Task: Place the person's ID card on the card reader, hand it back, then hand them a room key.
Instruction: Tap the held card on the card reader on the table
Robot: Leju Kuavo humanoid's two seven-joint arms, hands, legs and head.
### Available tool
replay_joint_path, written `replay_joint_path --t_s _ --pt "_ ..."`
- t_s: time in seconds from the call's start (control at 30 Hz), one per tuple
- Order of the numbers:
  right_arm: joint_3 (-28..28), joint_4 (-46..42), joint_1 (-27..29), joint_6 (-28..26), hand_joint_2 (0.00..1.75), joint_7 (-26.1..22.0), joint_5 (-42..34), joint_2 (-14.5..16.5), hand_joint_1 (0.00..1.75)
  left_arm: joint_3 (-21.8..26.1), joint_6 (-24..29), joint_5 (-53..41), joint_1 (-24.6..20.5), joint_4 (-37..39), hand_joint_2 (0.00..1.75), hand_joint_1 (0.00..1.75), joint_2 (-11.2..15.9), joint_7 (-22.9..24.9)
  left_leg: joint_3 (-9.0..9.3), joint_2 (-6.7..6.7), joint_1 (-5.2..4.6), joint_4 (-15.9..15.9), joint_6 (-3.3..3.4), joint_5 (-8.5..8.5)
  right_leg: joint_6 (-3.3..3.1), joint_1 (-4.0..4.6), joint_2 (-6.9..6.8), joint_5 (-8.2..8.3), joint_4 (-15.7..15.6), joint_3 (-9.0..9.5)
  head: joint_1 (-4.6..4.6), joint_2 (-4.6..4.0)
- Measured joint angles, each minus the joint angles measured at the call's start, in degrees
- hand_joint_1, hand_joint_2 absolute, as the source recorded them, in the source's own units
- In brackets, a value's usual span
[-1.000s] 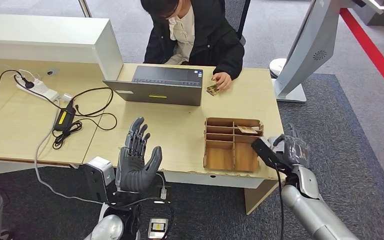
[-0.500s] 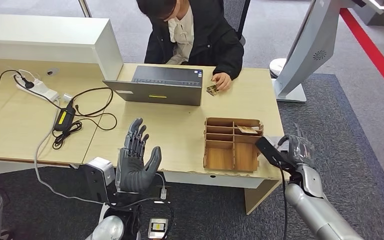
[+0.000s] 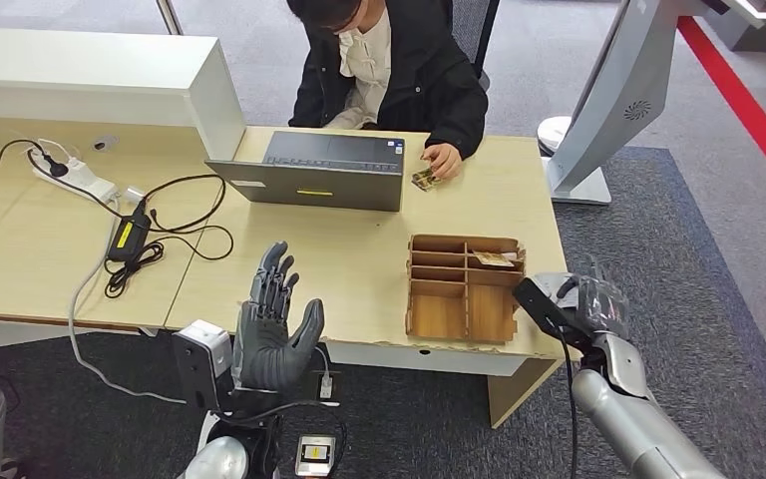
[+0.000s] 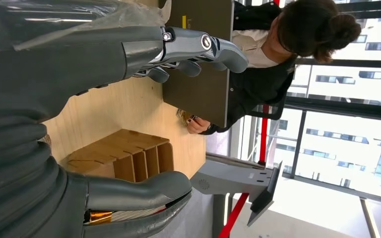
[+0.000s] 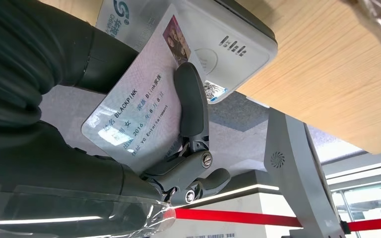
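Soft, even light is filling the room, and shadows are staying faint. Bright daylight is pouring through the big glass windows [image 4: 347, 124], washing them pale. The close grey ribbed hand cover [image 5: 25, 59] is looking dark and blurry.

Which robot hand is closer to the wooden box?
Right. The right hand, holding the ID card, is just beside the box at the desk corner. The left hand is raised farther off.
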Motion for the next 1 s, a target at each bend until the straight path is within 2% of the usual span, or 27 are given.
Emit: replay_joint_path --t_s 1.0 --pt "0.1 3.4 -0.8 1.9 1.75 -1.9 0.0 1.9 1.75 0.0 -0.2 0.2 0.8 0.0 1.75 0.00 0.0 0.4 0.01 0.01 0.00 0.0 0.00 0.00 0.00 0.00 0.00 0.00 0.0 0.01 0.00 0.00"
